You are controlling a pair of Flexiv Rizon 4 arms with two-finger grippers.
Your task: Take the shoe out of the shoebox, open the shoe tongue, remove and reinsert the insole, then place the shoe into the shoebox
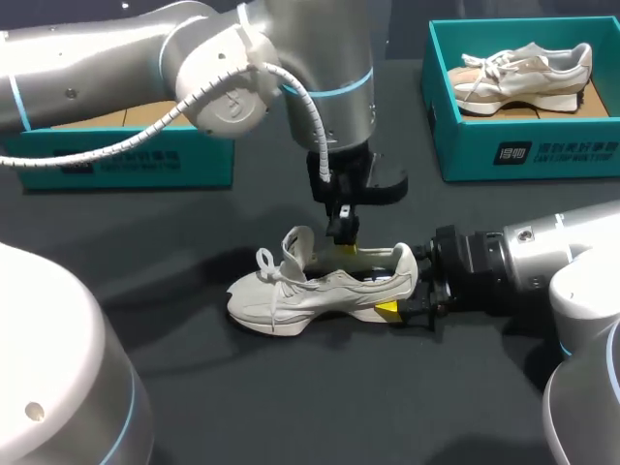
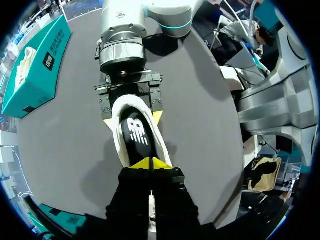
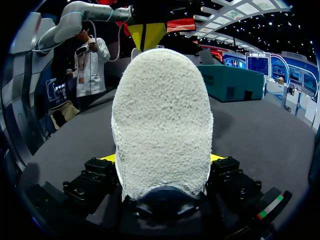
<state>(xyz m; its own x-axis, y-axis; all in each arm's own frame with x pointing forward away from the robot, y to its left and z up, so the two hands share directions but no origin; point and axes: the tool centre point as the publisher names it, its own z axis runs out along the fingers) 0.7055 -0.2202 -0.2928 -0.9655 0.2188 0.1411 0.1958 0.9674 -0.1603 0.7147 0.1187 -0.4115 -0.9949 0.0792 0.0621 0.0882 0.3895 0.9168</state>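
A pale grey shoe [image 1: 315, 289] lies on its sole mid-table, toe to the left, tongue pulled up. My right gripper [image 1: 394, 296] comes in from the right and is shut on its heel, one yellow fingertip [image 3: 106, 159] on each side of the fuzzy heel [image 3: 162, 125]. My left gripper [image 1: 346, 248] hangs nearly straight down above the shoe's mouth with its tips pressed together. In the left wrist view those shut tips [image 2: 150, 163] are above the black insole [image 2: 135, 134], which lies flat inside the shoe. They do not pinch the insole.
A teal shoebox [image 1: 528, 150] at the back right holds a second pale shoe [image 1: 523, 73]. Another teal box [image 1: 126, 160] stands at the back left, partly behind my left arm. Bare black tabletop lies in front of the shoe.
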